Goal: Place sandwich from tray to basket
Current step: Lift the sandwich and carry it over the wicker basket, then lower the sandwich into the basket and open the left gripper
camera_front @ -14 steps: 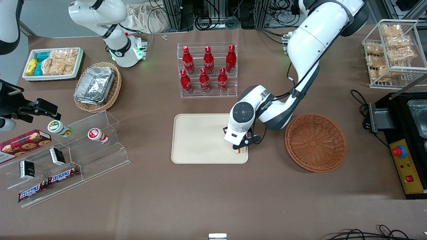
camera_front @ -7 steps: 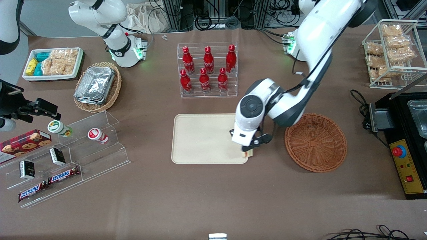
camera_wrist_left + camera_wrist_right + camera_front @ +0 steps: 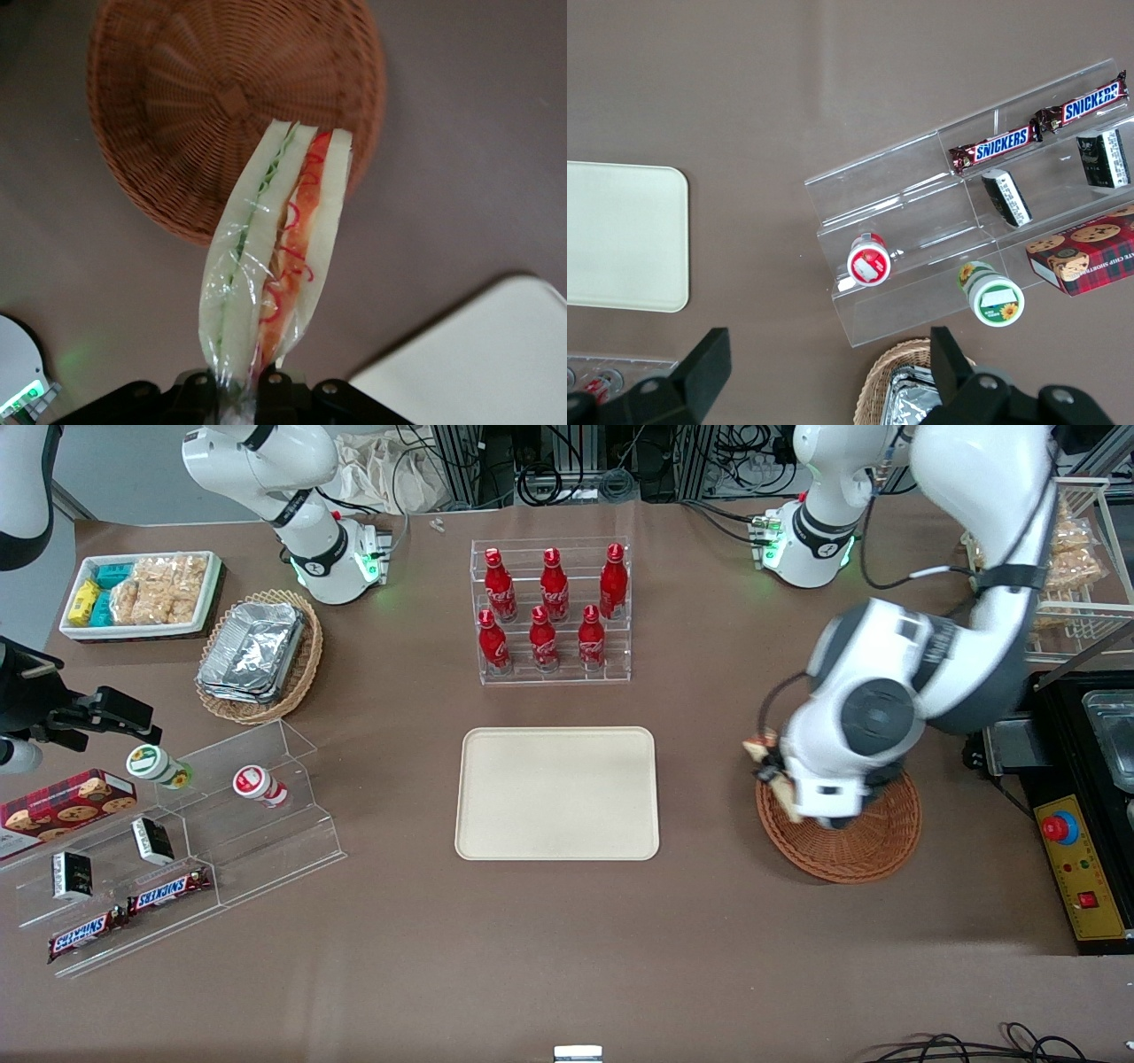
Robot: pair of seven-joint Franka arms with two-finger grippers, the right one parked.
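The gripper [image 3: 770, 764], narrowed on the wrapped end of the sandwich [image 3: 270, 257], was by the rim of the wicker basket [image 3: 842, 864] that faced the tray [image 3: 558, 793]. The sandwich's long axis ran out from the fingertips across that rim, its free end above the basket and pointing toward the front camera. The tray lay beside the basket, toward the parked arm's end.

The hand [image 3: 772, 765] holds the sandwich [image 3: 783, 792] at the wicker basket's [image 3: 855, 859] edge.
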